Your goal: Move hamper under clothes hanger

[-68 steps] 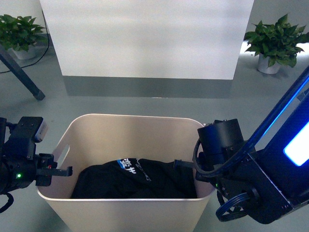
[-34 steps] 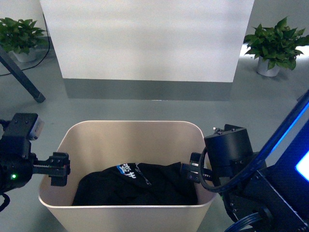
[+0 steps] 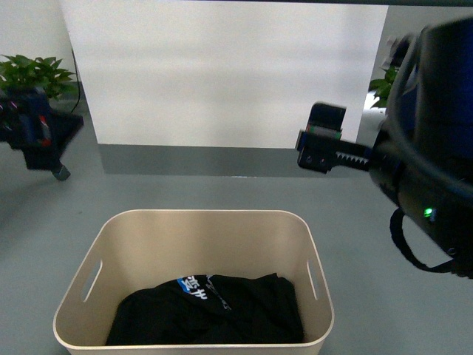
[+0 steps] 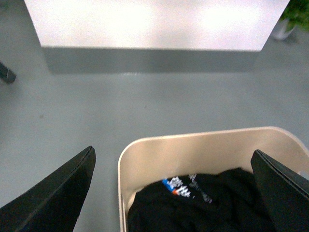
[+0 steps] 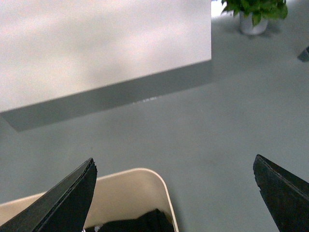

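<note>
On the grey floor, the beige plastic hamper sits ungripped; my left gripper and right gripper hover spread wide. Next: move further away from it.

black garment | white panel | potted plants | grey floor

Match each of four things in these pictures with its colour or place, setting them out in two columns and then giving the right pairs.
Things:
1. hamper
2. garment
3. left gripper
4. potted plant

Descriptions:
a. black, lying inside the tub
b. beige, standing on the grey floor
c. green leaves in a white pot
d. raised at the left of the front view, holding nothing

Pairs: 1-b, 2-a, 3-d, 4-c
</note>
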`<control>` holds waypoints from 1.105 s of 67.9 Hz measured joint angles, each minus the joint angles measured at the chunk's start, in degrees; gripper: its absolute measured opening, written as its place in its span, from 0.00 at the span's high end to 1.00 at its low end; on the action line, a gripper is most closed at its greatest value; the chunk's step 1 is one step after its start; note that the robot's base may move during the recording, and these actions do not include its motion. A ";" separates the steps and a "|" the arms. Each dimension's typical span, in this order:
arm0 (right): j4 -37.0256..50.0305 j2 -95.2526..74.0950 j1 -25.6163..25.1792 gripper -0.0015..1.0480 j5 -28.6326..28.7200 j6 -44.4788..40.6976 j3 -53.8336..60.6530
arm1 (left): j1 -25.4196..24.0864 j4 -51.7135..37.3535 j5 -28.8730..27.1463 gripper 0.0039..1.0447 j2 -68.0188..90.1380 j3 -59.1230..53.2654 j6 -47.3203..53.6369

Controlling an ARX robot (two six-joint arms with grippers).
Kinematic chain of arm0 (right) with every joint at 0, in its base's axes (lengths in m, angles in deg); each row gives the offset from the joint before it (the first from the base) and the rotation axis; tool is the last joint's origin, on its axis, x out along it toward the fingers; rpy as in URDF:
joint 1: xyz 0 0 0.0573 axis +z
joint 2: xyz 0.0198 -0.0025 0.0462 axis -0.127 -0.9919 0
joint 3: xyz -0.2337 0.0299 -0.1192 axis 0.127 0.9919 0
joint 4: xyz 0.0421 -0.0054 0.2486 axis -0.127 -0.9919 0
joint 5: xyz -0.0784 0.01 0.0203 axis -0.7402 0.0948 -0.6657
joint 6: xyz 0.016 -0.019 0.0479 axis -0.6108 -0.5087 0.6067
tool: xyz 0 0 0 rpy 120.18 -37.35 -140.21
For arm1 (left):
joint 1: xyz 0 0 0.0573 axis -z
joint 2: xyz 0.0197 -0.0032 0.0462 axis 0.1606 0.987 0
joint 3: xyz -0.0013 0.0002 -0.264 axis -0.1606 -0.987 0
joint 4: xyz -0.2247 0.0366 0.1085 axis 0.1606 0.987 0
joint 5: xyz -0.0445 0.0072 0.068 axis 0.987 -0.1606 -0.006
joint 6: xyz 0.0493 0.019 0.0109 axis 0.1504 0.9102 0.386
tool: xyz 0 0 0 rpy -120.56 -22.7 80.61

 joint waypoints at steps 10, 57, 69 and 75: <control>4.63 7.93 2.82 0.08 -3.63 -3.87 4.07 | -2.01 0.63 3.56 0.06 -11.91 -3.26 -2.71; 5.62 36.11 -9.53 0.93 15.15 -16.90 30.80 | 0.81 5.81 -10.78 0.98 -36.85 -22.95 -0.11; 2.54 43.56 -13.49 0.98 18.86 -17.05 35.19 | 0.81 8.28 -10.80 0.97 -42.56 -26.27 0.13; 4.26 44.78 -15.06 0.98 20.37 -17.07 37.86 | 0.81 9.97 -10.80 0.97 -45.59 -27.63 0.15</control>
